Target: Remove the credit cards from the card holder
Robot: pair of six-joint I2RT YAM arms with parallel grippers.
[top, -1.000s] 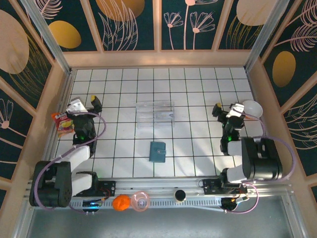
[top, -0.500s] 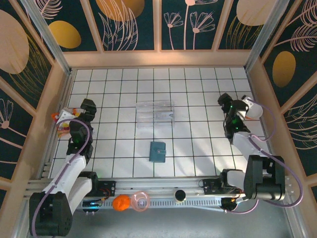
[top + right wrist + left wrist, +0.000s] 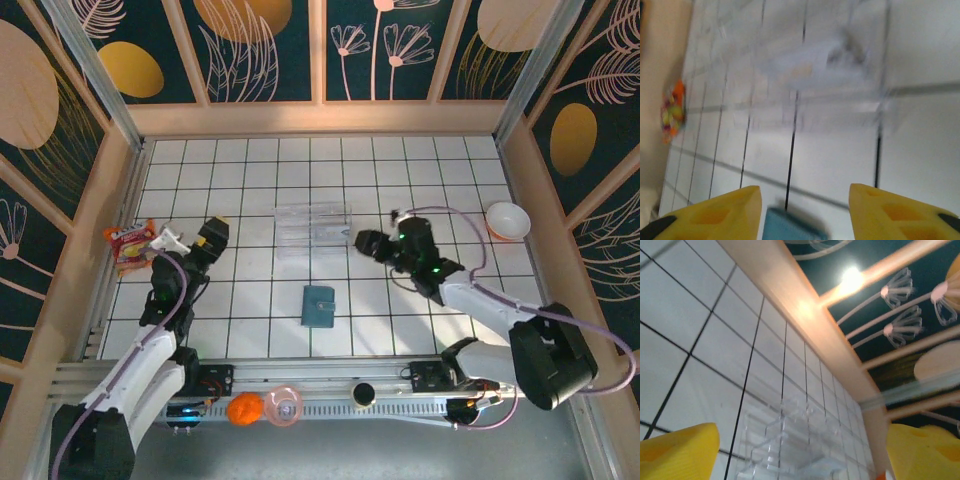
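Note:
The card holder (image 3: 319, 305), a small teal wallet, lies folded shut on the white tiled floor in front of the middle. The credit cards are hidden. My right gripper (image 3: 365, 243) hovers right of the clear tray, up and right of the card holder. In the right wrist view it (image 3: 805, 212) is open, and the blurred top edge of the card holder (image 3: 790, 227) shows on the floor below its yellow fingers (image 3: 715, 212). My left gripper (image 3: 212, 238) hangs left of the tray. It (image 3: 800, 455) is open with nothing between its fingers.
A clear plastic tray (image 3: 313, 228) (image 3: 790, 440) stands behind the card holder. A white bowl (image 3: 507, 220) sits at the right wall and a snack packet (image 3: 130, 245) (image 3: 671, 110) at the left wall. An orange ball (image 3: 243, 408) rests on the front rail.
Both arms have swung inward from the side walls toward the clear tray. The right gripper left the white bowl's side and now points at the clear tray. The card holder has not moved.

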